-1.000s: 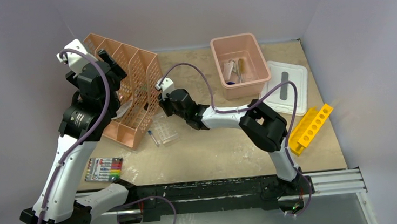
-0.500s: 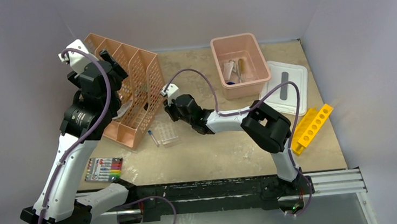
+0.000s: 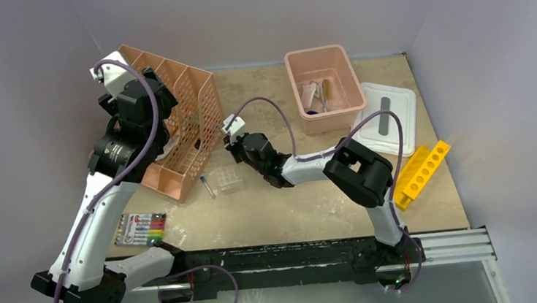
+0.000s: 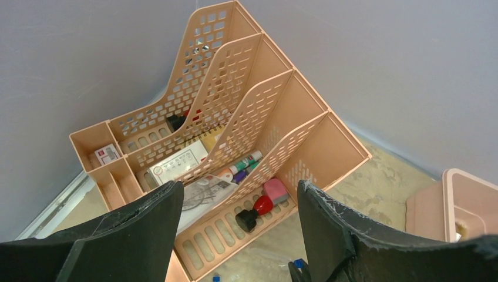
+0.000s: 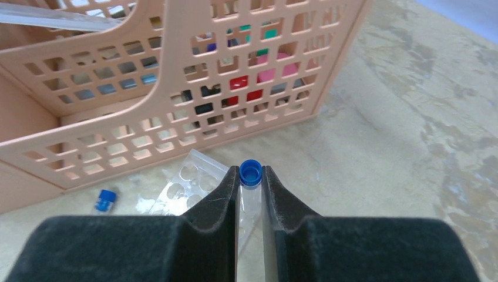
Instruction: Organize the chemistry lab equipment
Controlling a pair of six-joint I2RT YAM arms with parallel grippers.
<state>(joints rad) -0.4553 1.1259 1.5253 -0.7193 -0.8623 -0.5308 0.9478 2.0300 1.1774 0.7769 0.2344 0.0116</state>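
My right gripper [image 5: 251, 178] is shut on a clear blue-capped tube [image 5: 251, 173], held with its cap pointing up just above the table. Below and to its left lies the clear tube rack [image 5: 189, 187], beside the orange organiser. A second blue-capped tube [image 5: 106, 200] lies on the table left of the rack. From above, the right gripper [image 3: 230, 149] hovers by the rack [image 3: 225, 179] and the loose tube [image 3: 208, 187]. My left gripper [image 4: 239, 189] is open and empty, raised over the organiser; from above the left gripper [image 3: 153, 81] is at the back left.
The orange perforated organiser [image 3: 190, 122] holds stationery at the back left. A pink bin [image 3: 293, 83] with several lab items stands at the back, a white lid [image 3: 388, 130] and a yellow rack [image 3: 421, 173] to the right. A marker pack [image 3: 140, 229] lies front left.
My right gripper, still holding the tube, has drawn back a little to the right and nearer. The left arm has shifted slightly right and farther over the organiser.
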